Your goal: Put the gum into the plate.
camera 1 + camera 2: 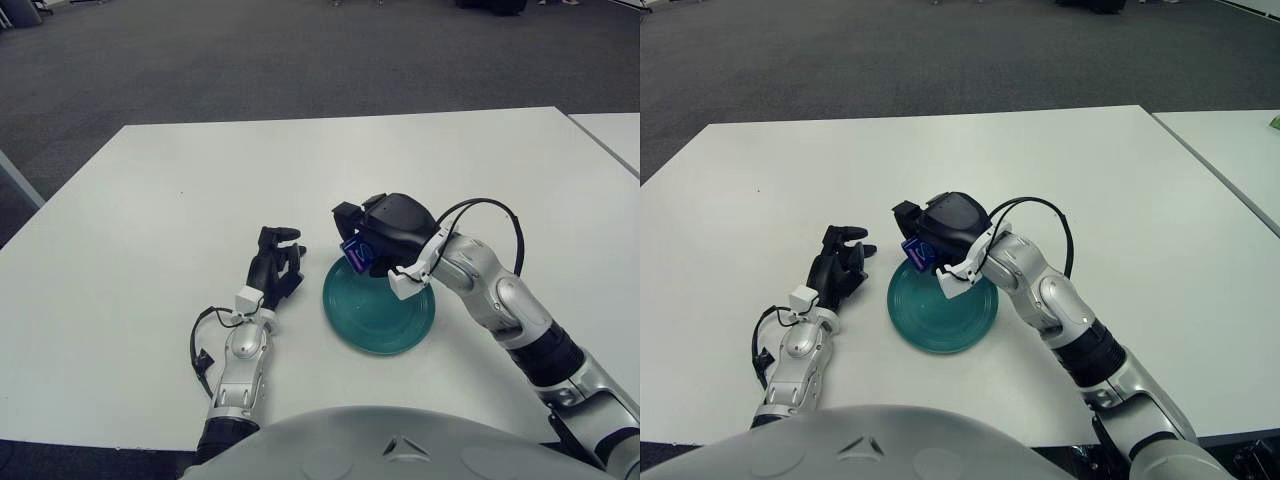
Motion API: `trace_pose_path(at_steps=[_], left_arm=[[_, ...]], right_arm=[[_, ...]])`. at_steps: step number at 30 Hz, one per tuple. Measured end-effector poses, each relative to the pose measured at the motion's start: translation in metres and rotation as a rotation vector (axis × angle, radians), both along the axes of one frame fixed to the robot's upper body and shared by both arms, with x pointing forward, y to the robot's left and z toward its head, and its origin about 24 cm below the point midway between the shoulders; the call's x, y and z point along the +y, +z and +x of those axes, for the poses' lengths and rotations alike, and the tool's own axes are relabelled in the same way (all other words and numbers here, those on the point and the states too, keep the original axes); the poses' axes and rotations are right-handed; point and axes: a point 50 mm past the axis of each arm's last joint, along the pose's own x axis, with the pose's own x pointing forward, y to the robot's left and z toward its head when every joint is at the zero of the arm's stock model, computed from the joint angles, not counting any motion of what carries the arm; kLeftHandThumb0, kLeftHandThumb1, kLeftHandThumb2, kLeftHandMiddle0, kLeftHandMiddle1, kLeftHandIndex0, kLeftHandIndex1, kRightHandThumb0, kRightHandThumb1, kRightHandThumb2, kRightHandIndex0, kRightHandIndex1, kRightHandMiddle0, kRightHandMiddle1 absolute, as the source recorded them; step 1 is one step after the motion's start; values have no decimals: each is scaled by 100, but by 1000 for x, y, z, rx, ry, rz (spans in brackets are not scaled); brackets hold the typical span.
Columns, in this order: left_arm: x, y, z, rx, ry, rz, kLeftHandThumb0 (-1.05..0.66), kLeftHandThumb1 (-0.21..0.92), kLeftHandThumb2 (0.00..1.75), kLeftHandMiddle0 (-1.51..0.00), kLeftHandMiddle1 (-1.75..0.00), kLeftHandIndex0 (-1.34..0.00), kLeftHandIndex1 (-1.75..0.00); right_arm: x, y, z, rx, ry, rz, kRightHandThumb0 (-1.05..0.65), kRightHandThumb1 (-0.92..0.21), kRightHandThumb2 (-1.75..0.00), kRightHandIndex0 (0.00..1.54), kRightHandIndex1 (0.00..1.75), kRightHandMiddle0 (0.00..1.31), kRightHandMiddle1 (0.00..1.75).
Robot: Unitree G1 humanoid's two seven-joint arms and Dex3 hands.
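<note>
A teal plate (385, 320) sits on the white table (150, 200) in front of me. My right hand (372, 240) is over the plate's far-left rim and is shut on a small blue gum pack (353, 252), held just above the plate. The pack also shows in the right eye view (916, 252). My left hand (275, 262) shows on the table just left of the plate, fingers loosely curled and holding nothing.
A second white table (612, 135) stands at the right, separated by a narrow gap. Dark carpet floor lies beyond the table's far edge.
</note>
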Motion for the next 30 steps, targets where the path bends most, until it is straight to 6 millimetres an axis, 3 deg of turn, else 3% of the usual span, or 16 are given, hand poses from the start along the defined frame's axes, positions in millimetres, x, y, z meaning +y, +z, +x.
trace_pose_path(at_steps=[17, 30], left_arm=[[0, 0, -1, -6, 15, -9, -69, 92, 85, -27, -132, -7, -143], [0, -1, 1, -7, 17, -22, -68, 92, 81, -25, -128, -10, -142]], right_arm=[[-1, -15, -18, 168, 125, -211, -42, -53, -105, 88, 175, 45, 175], [-5, -3, -23, 241, 179, -353, -40, -59, -97, 87, 175, 40, 175]])
